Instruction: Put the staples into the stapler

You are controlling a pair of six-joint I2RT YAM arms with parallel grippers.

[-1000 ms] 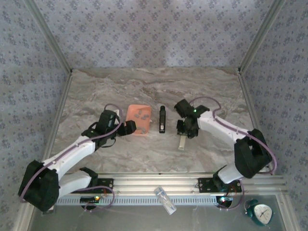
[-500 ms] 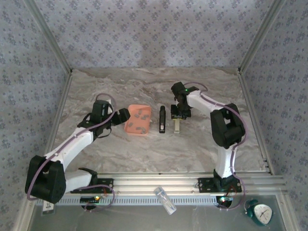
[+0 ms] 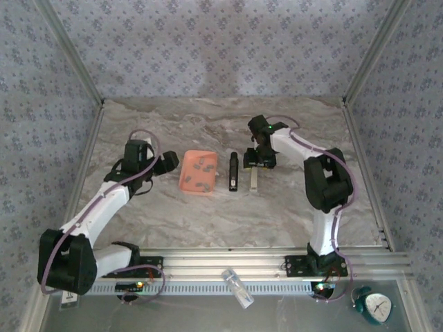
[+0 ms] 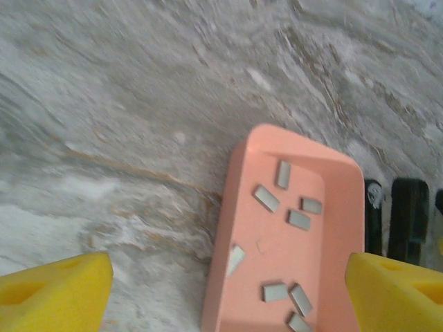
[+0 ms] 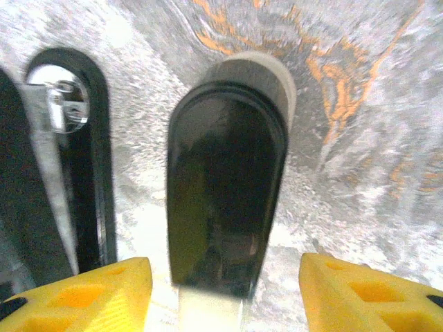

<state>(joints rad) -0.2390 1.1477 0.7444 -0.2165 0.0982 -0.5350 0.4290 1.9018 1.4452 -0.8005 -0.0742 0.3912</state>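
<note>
While the staples (image 4: 299, 220) sit loose in the salmon tray (image 4: 218, 277), a bit left of centre on the desk (image 4: 104, 104), they point every which way, so no shared long axis. The black stapler (image 3: 234, 171) lies just right of the tray, long axis running near to far. Left gripper (image 4: 228, 294) hangs by the tray's left side, jaws wide, holding nothing. Right gripper (image 5: 228, 290) straddles a dark rounded piece (image 5: 225, 187) right beside the stapler, jaws parted with a gap on each side.

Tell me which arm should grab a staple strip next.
Left. The left gripper hovers open at the tray of staples; the right gripper sits over a black stapler piece.
</note>
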